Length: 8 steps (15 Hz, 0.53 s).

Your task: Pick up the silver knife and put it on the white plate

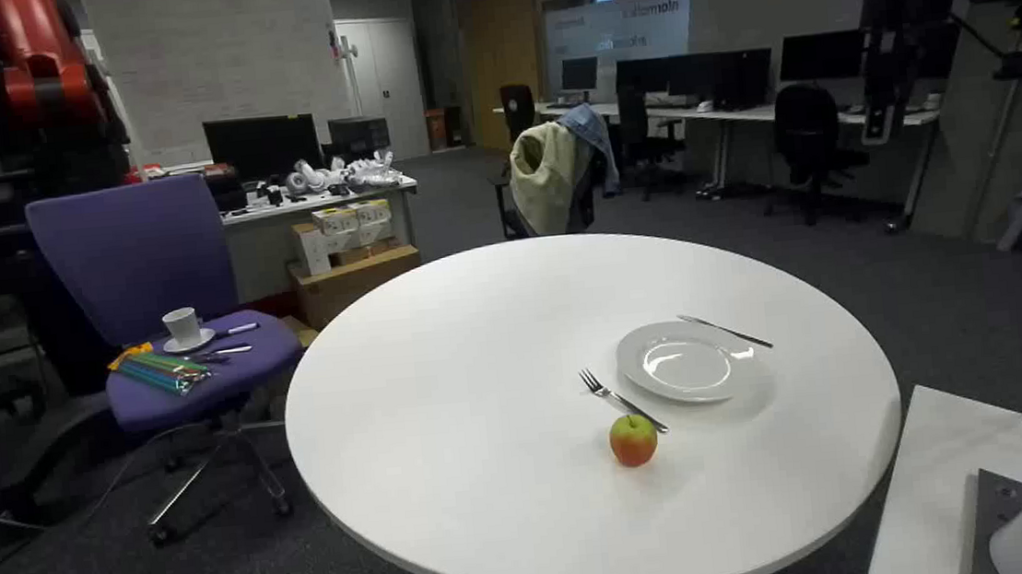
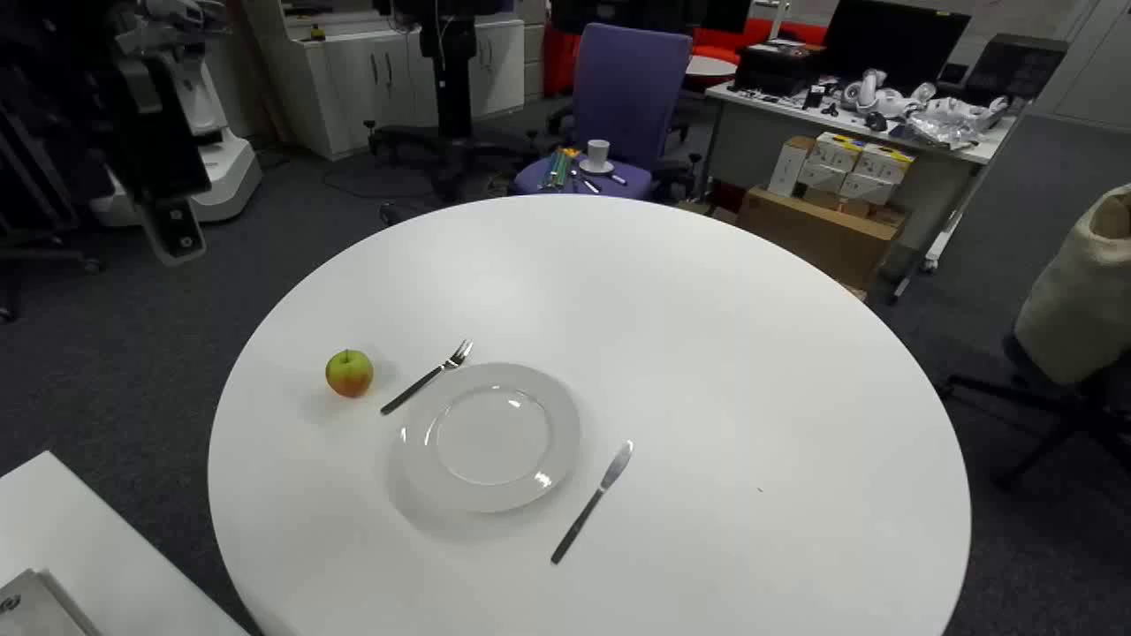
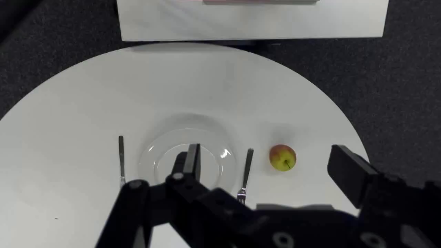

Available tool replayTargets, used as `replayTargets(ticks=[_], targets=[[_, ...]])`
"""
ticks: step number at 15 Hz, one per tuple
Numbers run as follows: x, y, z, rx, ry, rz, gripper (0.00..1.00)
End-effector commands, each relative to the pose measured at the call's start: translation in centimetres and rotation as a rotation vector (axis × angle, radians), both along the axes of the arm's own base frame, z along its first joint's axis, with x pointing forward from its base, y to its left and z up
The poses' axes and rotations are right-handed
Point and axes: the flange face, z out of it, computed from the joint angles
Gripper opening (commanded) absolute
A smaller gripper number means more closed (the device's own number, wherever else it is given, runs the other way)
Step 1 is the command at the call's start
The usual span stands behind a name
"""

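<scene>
The silver knife [image 1: 726, 331] lies flat on the round white table, beside the white plate and apart from it. It also shows in an exterior view [image 2: 590, 505] and in the wrist view [image 3: 121, 156], where the gripper hides its blade end. The white plate [image 1: 639, 370] is bare in both exterior views [image 2: 565, 424]; in the wrist view [image 3: 146, 163] a finger covers part of it. My gripper [image 3: 265, 151] is open and empty, high above the table. In the exterior views it shows at the upper right [image 1: 880, 121] and at the upper left [image 2: 177, 234].
A fork [image 2: 427, 378] lies on the plate's opposite side from the knife. A red-green apple [image 2: 350, 374] sits just beyond the fork. A white side table [image 3: 248, 24] adjoins the round table [image 1: 447, 403]. A purple chair [image 1: 138, 255] holding a cup stands farther off.
</scene>
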Motion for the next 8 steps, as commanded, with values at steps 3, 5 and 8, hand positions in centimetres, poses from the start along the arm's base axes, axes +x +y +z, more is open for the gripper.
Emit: replayTargets(ticks=[3,5,8], targets=[[0.01,0.01,0.06,0.000,0.000,0.000,1.00],[0.01,0.00,0.07,0.000,0.000,0.000,1.00],[0.60,-0.54,-0.08,-0.010,0.000,-0.002,1.00]])
